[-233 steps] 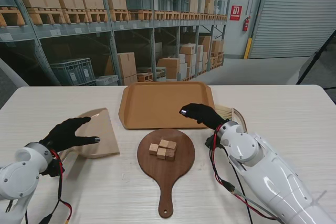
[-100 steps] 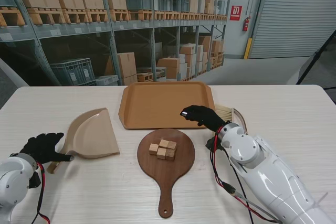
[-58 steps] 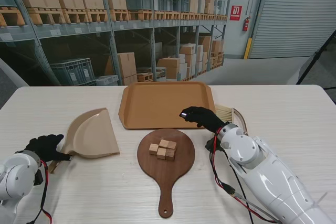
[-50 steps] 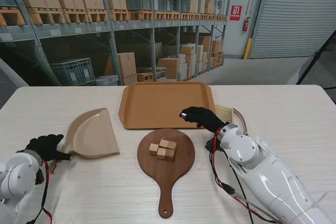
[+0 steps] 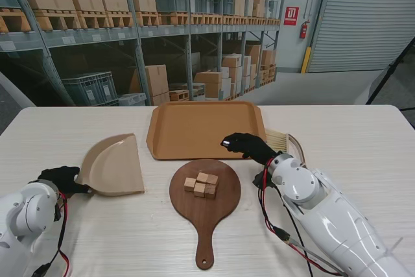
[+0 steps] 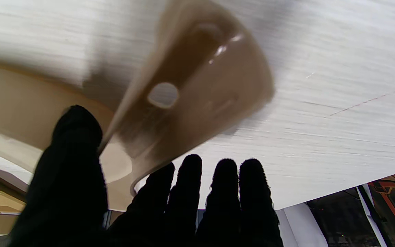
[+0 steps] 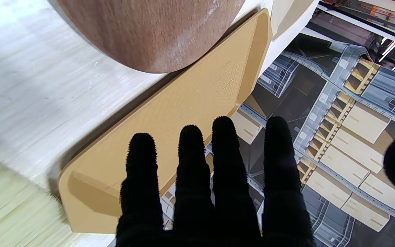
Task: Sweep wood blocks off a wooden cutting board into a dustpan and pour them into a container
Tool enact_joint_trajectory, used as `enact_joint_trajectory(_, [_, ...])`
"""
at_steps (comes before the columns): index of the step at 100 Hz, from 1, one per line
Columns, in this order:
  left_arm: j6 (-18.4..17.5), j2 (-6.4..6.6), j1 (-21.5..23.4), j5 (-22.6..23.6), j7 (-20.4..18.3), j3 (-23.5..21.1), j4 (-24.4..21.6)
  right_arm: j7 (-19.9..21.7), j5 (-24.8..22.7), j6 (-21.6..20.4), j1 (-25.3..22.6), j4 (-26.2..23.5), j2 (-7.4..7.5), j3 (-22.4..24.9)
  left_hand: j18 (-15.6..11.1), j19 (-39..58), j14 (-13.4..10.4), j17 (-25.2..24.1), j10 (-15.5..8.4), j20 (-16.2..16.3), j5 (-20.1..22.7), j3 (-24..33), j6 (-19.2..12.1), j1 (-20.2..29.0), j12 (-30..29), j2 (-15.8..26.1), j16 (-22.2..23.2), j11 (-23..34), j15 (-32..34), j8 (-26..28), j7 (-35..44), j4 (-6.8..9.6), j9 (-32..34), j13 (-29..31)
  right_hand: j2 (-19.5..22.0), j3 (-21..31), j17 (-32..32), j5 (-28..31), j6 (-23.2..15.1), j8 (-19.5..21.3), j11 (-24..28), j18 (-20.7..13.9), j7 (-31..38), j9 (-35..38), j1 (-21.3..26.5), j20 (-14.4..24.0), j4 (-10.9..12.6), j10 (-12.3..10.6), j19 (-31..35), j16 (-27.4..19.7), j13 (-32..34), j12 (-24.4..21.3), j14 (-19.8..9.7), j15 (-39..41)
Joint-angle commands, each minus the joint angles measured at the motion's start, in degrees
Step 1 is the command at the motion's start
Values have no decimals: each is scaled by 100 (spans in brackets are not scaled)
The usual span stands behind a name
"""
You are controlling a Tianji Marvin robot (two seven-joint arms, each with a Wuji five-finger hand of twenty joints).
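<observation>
Dustpan (image 5: 114, 172) now tilted, left fingers (image 6: 187, 192) closing around its handle.

A pale wood-grain table (image 5: 363, 141) carries four things — a dustpan (image 5: 115, 170) at left, a tray (image 5: 194, 128) farther from me, a board (image 5: 205, 200) centre, a brush (image 5: 285, 141) right of the tray.

Left robot hand (image 5: 59, 179) at dustpan (image 5: 115, 167) handle; wood blocks (image 5: 201, 185) on cutting board (image 5: 205, 200)

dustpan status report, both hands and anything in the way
Left hand fingers closing on dustpan handle, grip unconfirmed. Right hand open near brush. Wood blocks on cutting board. Nothing blocking.
</observation>
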Motion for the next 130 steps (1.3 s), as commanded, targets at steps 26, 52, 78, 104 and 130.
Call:
enact_joint_trajectory(26, [570,-70,-112,-85,169,227,102,96,10,16,-34,30,-16,-23,207,1025,-289,1279,-261,632,834,14,-211,1203,481,741,455,1284,908,745,2599,-96,2122,2085,154,-247,55,110,-38,5,152,73,55,217,106,122,86,-8,79,2,180,90,-75,162])
enact_joint_trajectory(52, [794,-125,-83,-279,459,277,145,117,19,19,-38,46,-13,-36,290,1500,-394,1871,-554,808,1494,-7,-522,1669,619,1068,607,1788,1504,613,3765,-110,3156,2985,165,-261,78,121,-35,5,166,74,63,229,128,121,88,-1,117,11,204,96,-74,184])
enact_joint_trajectory(78, [926,-190,177,-449,722,152,-56,110,10,20,-60,43,-11,-25,363,2144,-664,2342,-922,1013,1680,-82,-207,1790,1255,1497,1029,3293,2649,1132,4400,-133,3677,3677,181,-272,126,156,-19,6,185,79,74,251,172,137,92,8,207,29,254,104,-65,224])
enact_joint_trajectory(104, [1011,-281,691,-723,990,-150,-529,41,27,92,-164,-33,-19,49,377,3827,-1229,3376,-1525,1528,1831,-96,92,1774,1765,1675,1478,5892,5293,1997,4873,-116,4523,4928,201,-295,150,192,-2,5,190,89,78,265,217,139,92,32,277,44,288,106,-57,251])
enact_joint_trajectory(130, [861,-367,1281,-618,1415,-483,-1013,-61,32,90,-231,-67,-37,99,405,4273,-1607,3809,-1727,1424,1875,-90,254,1841,2046,1668,1475,6478,6074,2383,5160,-112,4986,5384,208,-313,162,220,11,8,203,91,84,274,247,125,95,44,335,58,301,112,-34,276])
